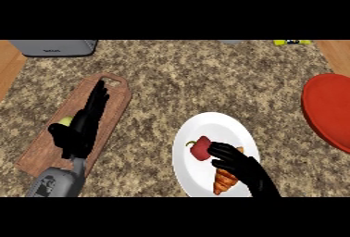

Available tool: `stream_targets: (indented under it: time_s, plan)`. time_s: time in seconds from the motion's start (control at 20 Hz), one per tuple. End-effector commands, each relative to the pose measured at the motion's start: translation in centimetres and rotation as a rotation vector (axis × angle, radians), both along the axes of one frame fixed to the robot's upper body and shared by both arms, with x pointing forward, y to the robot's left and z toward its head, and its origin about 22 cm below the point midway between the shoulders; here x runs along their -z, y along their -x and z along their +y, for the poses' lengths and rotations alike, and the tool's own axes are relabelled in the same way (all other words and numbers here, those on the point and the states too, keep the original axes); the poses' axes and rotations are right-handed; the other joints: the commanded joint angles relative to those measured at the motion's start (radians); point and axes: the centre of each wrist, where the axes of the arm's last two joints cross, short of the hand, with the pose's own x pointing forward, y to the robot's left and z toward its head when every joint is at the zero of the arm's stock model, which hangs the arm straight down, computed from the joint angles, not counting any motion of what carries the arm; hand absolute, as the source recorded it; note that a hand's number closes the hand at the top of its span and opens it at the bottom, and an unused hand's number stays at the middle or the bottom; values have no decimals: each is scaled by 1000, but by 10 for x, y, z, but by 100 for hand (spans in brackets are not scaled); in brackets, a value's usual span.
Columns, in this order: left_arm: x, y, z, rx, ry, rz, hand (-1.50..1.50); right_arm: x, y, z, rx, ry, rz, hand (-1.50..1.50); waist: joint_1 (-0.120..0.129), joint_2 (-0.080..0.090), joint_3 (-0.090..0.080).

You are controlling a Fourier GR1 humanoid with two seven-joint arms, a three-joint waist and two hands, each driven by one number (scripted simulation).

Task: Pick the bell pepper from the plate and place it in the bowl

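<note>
Right hand [236,162] fingers curled onto the small red bell pepper [200,149], which sits on the round white plate [205,124] beside an orange croissant [224,179]. Not lifted yet (my read). Red bowl [331,111] well apart at right: lift, carry, release remain. Left hand [85,122] open over wooden cutting board [41,155].

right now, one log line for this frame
right hand at bell pepper | pepper on plate | bowl waiting | left hand resting
</note>
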Motion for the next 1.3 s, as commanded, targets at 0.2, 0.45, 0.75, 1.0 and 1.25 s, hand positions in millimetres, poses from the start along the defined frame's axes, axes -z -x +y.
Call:
stream_targets:
  time_s: [0.2,0.45,0.75,1.0,1.25]
  plan:
    - [-15,-6,2,7,-7,-9,0,-53,11,3,204,155,-38,-150,7,-1,-2]
    - [9,8,-24,17,-4,4,0,-90,-6,3,187,311,117,-150,14,1,-2]
    - [2,6,-10,47,-10,8,0,-87,-1,27,211,506,258,-150,19,1,-2]
    - [3,-7,-1,24,-10,14,0,-75,-15,27,224,583,328,-150,12,3,-1]
    - [0,-8,-5,27,-13,3,0,-66,-16,10,172,579,332,-150,11,2,-1]
